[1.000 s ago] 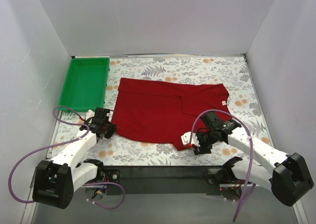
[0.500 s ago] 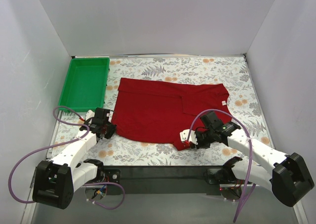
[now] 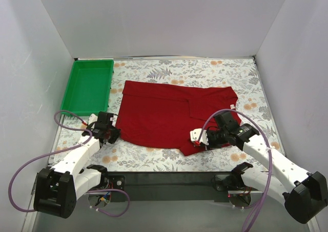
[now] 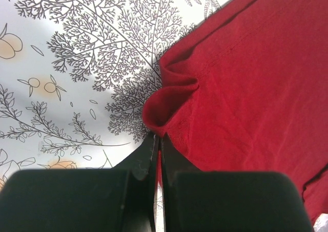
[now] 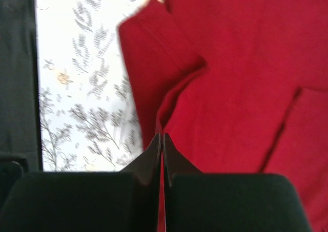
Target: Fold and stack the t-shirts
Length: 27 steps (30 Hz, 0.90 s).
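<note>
A dark red t-shirt (image 3: 169, 114) lies spread on the flowered table, partly folded. My left gripper (image 3: 116, 130) is shut on the t-shirt's near left corner, and the cloth (image 4: 169, 101) bunches up just ahead of the black jaws. My right gripper (image 3: 197, 140) is shut on the t-shirt's near edge by the sleeve; red cloth (image 5: 154, 73) shows between and beyond the closed jaws in the right wrist view, slightly blurred.
A green plastic tray (image 3: 88, 85) stands at the far left of the table. White walls close in the left, right and back sides. The black base rail (image 3: 169, 181) runs along the near edge.
The right gripper has closed on the shirt's near edge and shifted slightly up and back. The left arm has stayed where it was, still pinching its corner.
</note>
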Motion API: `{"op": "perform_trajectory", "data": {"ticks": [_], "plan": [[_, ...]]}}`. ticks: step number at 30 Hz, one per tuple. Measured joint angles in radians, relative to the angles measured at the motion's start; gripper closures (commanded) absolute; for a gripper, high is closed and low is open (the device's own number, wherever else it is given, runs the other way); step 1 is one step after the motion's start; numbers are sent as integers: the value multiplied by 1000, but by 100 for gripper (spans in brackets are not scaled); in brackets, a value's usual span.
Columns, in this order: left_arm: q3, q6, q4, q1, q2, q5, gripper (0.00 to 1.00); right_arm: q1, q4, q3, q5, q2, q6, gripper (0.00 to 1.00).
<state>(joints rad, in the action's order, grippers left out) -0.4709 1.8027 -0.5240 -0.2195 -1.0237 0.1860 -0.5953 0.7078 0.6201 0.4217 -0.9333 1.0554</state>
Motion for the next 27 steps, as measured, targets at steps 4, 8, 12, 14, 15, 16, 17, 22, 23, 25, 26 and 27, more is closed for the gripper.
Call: {"op": "perform_trajectory", "data": {"ticks": [4, 8, 12, 14, 15, 16, 17, 22, 23, 25, 26, 27], "plan": [[0, 1, -10, 1, 22, -3, 100, 77, 39, 28, -4, 53, 18, 99], [0, 7, -31, 1, 45, -3, 100, 148, 56, 48, -29, 92, 10, 99], [-5, 13, -51, 2, 62, -3, 100, 230, 52, 93, -56, 105, -19, 99], [-14, 14, -57, 2, 62, -2, 100, 263, 43, 112, -75, 106, -38, 99], [-19, 16, -59, 2, 62, -1, 100, 278, 34, 119, -85, 106, -48, 99], [-24, 16, -59, 2, 62, 0, 100, 292, 24, 124, -96, 105, -58, 99], [-29, 16, -60, 2, 62, 2, 100, 306, 16, 128, -106, 103, -64, 99], [-54, 16, -59, 2, 55, 9, 100, 389, -26, 146, -134, 78, -91, 99], [-60, 16, -59, 2, 51, 10, 100, 408, -33, 151, -136, 71, -95, 99], [-73, 16, -59, 2, 43, 10, 100, 438, -43, 160, -135, 63, -102, 99], [-81, 16, -59, 2, 39, 10, 100, 455, -49, 166, -135, 60, -106, 99], [-89, 16, -58, 2, 35, 11, 100, 472, -54, 172, -135, 58, -108, 99]]}}
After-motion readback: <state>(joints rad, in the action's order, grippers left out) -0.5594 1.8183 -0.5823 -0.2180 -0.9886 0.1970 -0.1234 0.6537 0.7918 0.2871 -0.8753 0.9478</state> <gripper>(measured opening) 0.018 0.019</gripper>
